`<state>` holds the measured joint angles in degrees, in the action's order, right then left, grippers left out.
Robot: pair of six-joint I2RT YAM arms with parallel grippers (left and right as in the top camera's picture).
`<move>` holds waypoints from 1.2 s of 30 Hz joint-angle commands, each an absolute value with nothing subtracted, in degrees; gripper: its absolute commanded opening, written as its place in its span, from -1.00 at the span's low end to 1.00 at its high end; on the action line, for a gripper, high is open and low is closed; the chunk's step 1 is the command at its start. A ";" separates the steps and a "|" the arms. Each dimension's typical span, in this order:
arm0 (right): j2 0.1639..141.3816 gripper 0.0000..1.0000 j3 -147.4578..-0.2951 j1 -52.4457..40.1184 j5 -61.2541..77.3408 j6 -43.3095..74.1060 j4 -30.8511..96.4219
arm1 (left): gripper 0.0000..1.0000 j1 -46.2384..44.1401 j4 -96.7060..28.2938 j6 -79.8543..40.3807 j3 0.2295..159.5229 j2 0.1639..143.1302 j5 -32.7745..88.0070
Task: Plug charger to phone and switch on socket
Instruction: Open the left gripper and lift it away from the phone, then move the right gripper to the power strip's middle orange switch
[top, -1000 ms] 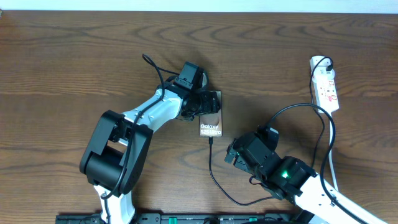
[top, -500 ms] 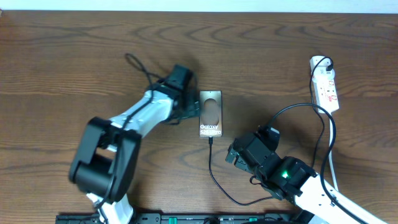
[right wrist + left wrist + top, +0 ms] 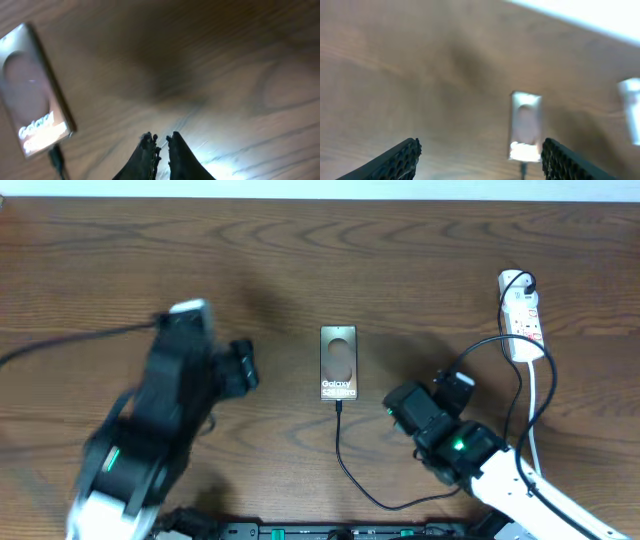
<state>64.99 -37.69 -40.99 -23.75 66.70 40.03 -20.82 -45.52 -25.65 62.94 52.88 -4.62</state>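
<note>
The phone [image 3: 339, 363] lies flat in the middle of the table, lettering toward the near edge. The charger's black cable [image 3: 340, 445] meets the phone's near end, loops along the front and runs up to the white socket [image 3: 526, 320] at the right. My left gripper [image 3: 245, 368], blurred, is open to the left of the phone and well apart from it; the left wrist view shows its jaws [image 3: 480, 146] wide with the phone [image 3: 525, 127] beyond them. My right gripper [image 3: 392, 402] hangs right of the phone, shut [image 3: 161, 136] on nothing, with the phone [image 3: 32, 90] to its left.
The socket's thick white cord [image 3: 532, 430] runs down the right side past my right arm [image 3: 470, 455]. A slack loop of black cable [image 3: 495, 352] arcs above that arm. The table's far edge meets a white wall at the top.
My left arm has pulled away from the phone to the left and is blurred with motion. My right gripper has closed and shifted slightly right and up. The phone stays put.
</note>
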 commanded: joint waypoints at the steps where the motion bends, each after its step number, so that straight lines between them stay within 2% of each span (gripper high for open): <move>1: 64.51 -0.67 -40.49 -35.88 -20.36 60.25 40.25 | 0.73 -21.71 -45.78 -25.15 58.85 44.25 -9.93; 3: 64.49 -0.41 -40.95 -33.65 -16.08 57.69 39.99 | 0.91 -21.67 -45.82 -25.82 56.97 42.50 -9.80; 4: 64.49 -0.40 -41.10 -32.95 -15.11 56.88 39.99 | 0.93 -21.67 -45.80 -25.85 56.12 42.50 -9.41; 5: 64.49 -0.45 -41.28 -32.42 -14.41 55.94 40.03 | 0.93 -21.67 -45.80 -26.37 55.02 42.94 -9.19; 8: 63.90 -0.93 -42.50 -31.46 -14.39 52.40 41.08 | 0.93 -21.67 -45.82 -28.40 52.14 45.45 -9.04; 9: 63.48 -0.98 -43.53 -31.31 -14.41 52.16 42.52 | 0.93 -21.67 -45.82 -29.34 51.48 46.46 -9.04; 15: 59.81 -0.97 -54.37 -27.81 -19.44 51.44 56.03 | 0.93 -21.67 -45.12 -29.89 51.22 46.72 -9.06; 20: 59.29 -0.97 -62.96 -17.39 -21.10 51.03 63.66 | 0.93 -21.67 -44.31 -29.89 51.22 39.22 -10.24; 25: 60.47 -0.97 -63.90 -2.11 -20.67 50.37 64.84 | 0.93 -21.67 -47.59 -29.87 51.22 30.87 -16.53; 30: 65.58 -0.97 -63.92 11.79 -13.32 39.88 61.34 | 0.93 -21.67 -51.66 -29.89 51.22 23.16 -18.76; 33: 70.48 -0.97 -64.64 16.53 -5.91 35.73 59.33 | 0.93 -21.67 -52.31 -29.87 51.22 19.81 -18.76; 36: 77.14 -0.97 -67.68 18.44 -4.27 34.74 59.48 | 0.93 -21.67 -52.34 -29.87 51.22 17.76 -18.76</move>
